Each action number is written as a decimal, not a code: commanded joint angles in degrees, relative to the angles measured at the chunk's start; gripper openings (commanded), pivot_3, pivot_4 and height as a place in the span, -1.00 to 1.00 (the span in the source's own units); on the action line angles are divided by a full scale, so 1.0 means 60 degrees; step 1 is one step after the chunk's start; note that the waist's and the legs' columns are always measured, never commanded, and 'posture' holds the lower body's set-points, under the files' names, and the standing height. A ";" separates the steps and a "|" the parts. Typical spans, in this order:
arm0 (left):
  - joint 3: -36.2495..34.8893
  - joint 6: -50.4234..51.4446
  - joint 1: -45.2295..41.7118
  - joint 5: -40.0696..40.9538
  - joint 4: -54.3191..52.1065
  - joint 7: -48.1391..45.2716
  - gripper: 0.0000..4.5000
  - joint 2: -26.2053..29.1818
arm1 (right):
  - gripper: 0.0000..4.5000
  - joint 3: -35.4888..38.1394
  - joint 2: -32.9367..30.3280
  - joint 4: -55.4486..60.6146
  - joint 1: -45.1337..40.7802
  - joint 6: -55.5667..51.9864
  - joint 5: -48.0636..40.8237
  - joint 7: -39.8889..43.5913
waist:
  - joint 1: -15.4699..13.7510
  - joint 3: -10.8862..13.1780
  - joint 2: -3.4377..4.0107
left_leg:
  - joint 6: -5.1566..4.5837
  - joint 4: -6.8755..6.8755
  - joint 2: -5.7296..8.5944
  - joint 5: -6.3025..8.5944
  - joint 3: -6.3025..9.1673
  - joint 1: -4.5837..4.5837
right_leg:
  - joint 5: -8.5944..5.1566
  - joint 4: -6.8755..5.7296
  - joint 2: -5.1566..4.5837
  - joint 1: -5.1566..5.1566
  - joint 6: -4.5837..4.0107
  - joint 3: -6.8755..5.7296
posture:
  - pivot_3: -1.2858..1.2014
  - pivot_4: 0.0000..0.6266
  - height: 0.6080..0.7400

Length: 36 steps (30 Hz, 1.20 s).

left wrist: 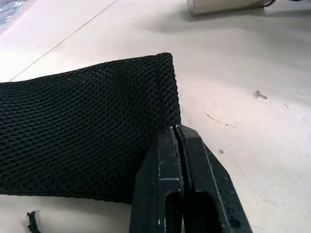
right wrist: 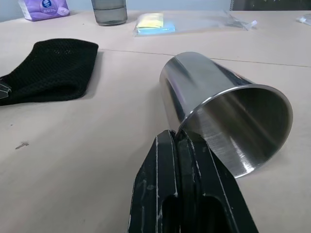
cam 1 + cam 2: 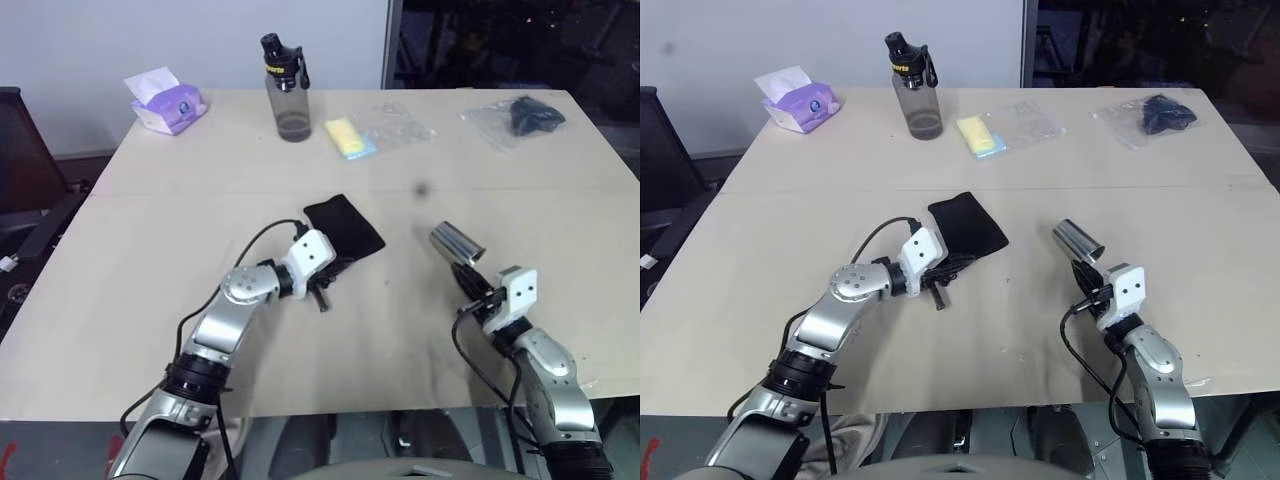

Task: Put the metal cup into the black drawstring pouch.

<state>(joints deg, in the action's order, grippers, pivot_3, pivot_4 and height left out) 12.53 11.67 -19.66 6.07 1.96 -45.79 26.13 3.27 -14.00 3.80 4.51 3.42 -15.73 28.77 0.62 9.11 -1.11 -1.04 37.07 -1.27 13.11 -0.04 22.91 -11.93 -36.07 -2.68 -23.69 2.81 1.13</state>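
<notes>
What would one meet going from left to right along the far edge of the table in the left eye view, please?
Tissue pack → water bottle → yellow item in a clear bag → dark item in a clear bag.

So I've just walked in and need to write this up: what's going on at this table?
A two-armed robot is bagging a cup. Its right hand is shut on the rim of the metal cup, which is tipped on its side, mouth toward the robot. Its left hand is shut on the edge of the black drawstring pouch, which lies flat on the table. The cup is not yet in the pouch.
</notes>
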 commanded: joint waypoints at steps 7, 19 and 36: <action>-0.1319 0.1834 -0.0131 0.1982 -0.1204 0.0098 -0.98 -0.0543 | -1.00 -0.0792 -0.0659 0.1524 -0.0243 0.0411 -0.0087 0.1420 | 0.0014 0.0003 0.0000 | 0.0000 0.0000 -0.0001 0.0000 0.0005 0.0001 | 0.0000 -0.0001 0.0001 0.0000 0.0003 -0.0003 | 0.03 -0.52 1.00; -0.0711 0.0978 -0.0115 0.0987 -0.0916 -0.0271 -1.00 0.0305 | -0.73 -0.0864 -0.0989 0.1317 0.0001 -0.0571 0.0388 0.0875 | -0.0050 0.0003 -0.0001 | 0.0000 0.0002 0.0004 0.0000 0.0007 0.0006 | 0.0002 0.0000 -0.0004 0.0001 -0.0005 -0.0005 | 0.03 -0.52 1.00; 0.0215 -0.0103 -0.0820 -0.0020 -0.0148 -0.1164 -1.00 0.0542 | -0.09 -0.0989 -0.1735 0.3198 0.1253 -0.0853 -0.0873 0.2253 | -0.0008 0.0004 -0.0001 | 0.0000 0.0003 0.0002 0.0000 0.0005 0.0003 | -0.0003 0.0000 0.0001 0.0000 0.0004 -0.0006 | 0.03 -0.52 1.00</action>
<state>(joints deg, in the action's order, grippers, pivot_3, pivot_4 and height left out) 12.83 12.89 -23.17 6.83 1.30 -51.86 29.14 -1.74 -23.82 18.57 11.85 -0.82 -18.81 40.87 0.57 9.13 -1.12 -1.04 37.08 -1.27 13.11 0.01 22.92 -11.95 -36.08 -2.67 -23.68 2.83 1.08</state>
